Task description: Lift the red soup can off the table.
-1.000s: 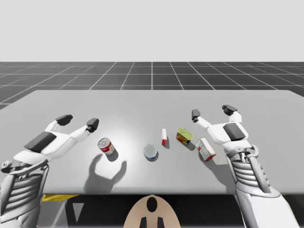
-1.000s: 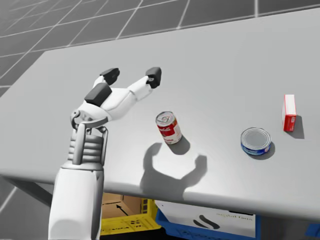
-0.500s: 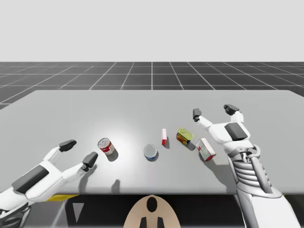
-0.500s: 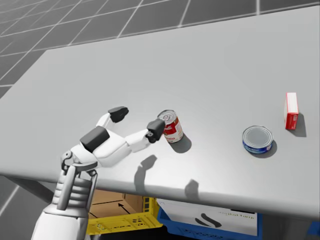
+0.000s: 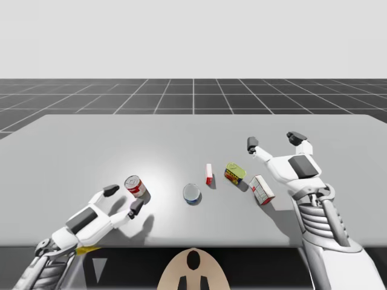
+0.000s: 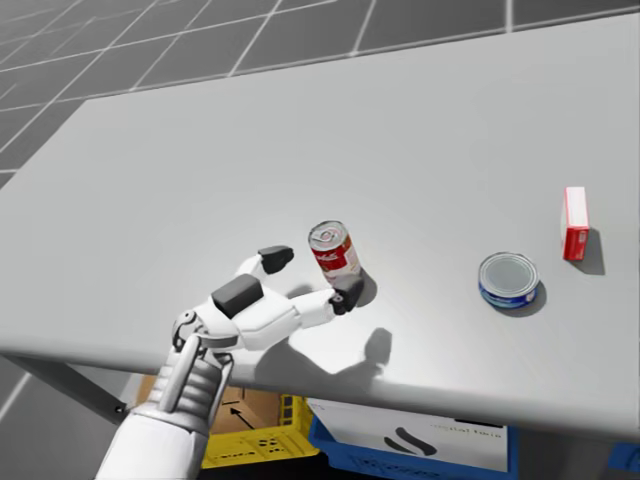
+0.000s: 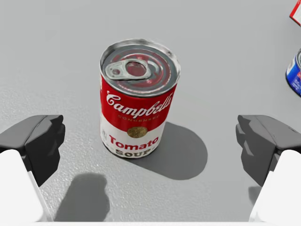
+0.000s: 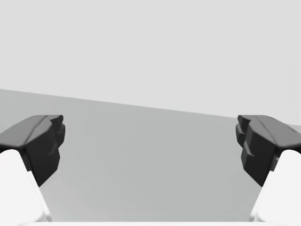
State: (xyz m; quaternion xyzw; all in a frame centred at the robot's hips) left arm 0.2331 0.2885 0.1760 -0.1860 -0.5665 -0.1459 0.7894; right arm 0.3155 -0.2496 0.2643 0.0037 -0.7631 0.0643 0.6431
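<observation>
The red soup can (image 7: 138, 99) stands upright on the left half of the grey table (image 5: 121, 139), near the front edge, with bare tabletop to its left and beyond it. My left gripper (image 5: 124, 198) sits low, fingers spread wide, with the can still ahead of them. Rightward come a low blue can (image 5: 191, 193), a slim red box (image 5: 208, 173), a green-and-yellow can (image 5: 235, 173) and a red-and-white box (image 5: 262, 190). My right gripper (image 5: 274, 140) hovers just past that box, fingers apart. Under the front edge sits a yellow crate (image 6: 250, 450) with a brown cardboard box in it.
</observation>
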